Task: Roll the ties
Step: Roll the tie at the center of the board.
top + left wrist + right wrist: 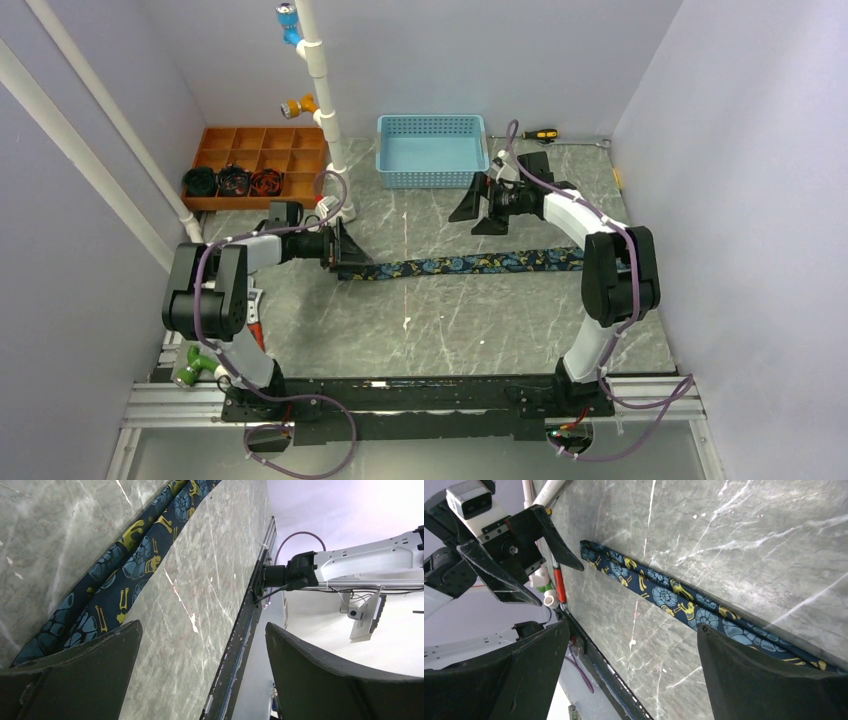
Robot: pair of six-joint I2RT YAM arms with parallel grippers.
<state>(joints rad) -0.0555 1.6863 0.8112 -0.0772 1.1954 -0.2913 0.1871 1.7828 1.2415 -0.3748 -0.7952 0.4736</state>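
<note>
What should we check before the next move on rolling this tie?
1. Tie flat and straight on the table: ok.
2. Left gripper open: ok, jaws wide apart.
3. Tie end between the left jaws: not ok, it lies beside one finger, off centre.
4. Right gripper open: ok.
5. Right gripper over the tie: not ok, the top view shows it off the tie, toward the blue basket.
6. Tie's other end free: cannot tell, the right arm hides it.
</note>
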